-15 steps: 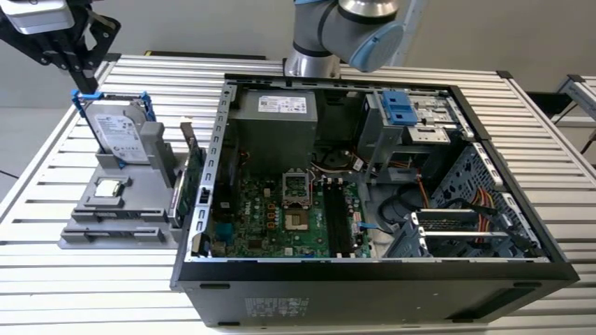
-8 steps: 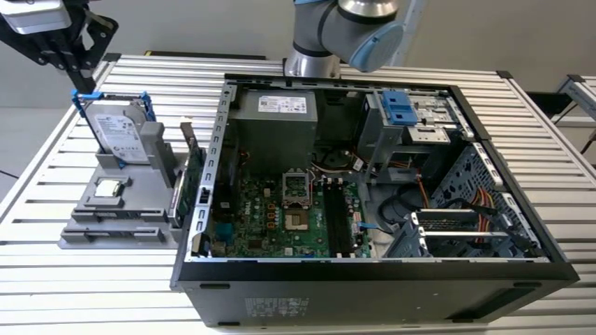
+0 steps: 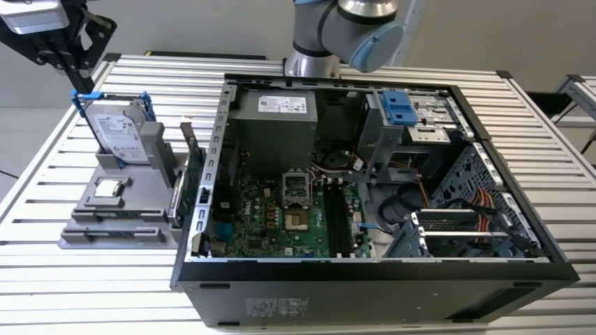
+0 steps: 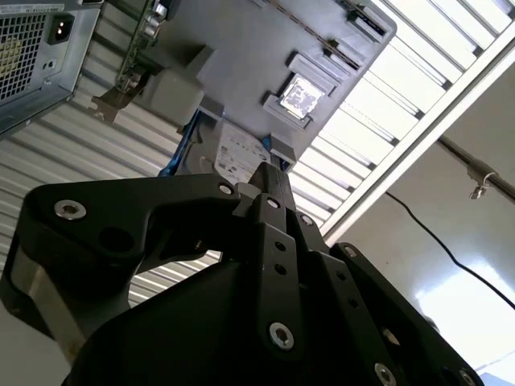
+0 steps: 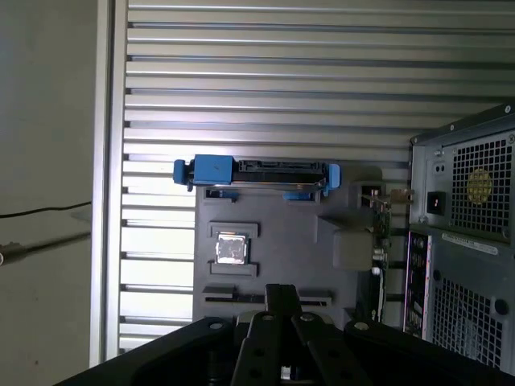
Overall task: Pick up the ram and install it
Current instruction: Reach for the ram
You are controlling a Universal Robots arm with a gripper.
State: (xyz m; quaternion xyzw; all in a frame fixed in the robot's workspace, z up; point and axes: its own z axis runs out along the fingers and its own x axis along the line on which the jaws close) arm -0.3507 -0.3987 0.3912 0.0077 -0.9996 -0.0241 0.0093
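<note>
My black gripper (image 3: pixel 72 64) hangs high over the table's far corner on the exterior view's left, above and behind the grey parts fixture (image 3: pixel 112 209). In both wrist views its fingertips (image 5: pixel 279 291) (image 4: pixel 268 173) meet with nothing between them. The ram (image 5: pixel 227 298) appears as a thin dark strip, edge-on in a slot of the fixture (image 5: pixel 273 217), partly hidden behind the fingers. In the exterior view that slot row (image 3: pixel 119 234) lies at the fixture's near end. The open computer case (image 3: pixel 373 167) with its green motherboard (image 3: pixel 279 216) sits to the exterior view's right.
A silver hard drive (image 3: pixel 121 136) with blue end clips stands upright in the fixture, and a square chip (image 3: pixel 110 187) lies flat below it. An upright green board (image 3: pixel 194 199) stands between fixture and case. The arm's base (image 3: pixel 322 42) rises behind the case on the slatted table (image 3: pixel 75 286).
</note>
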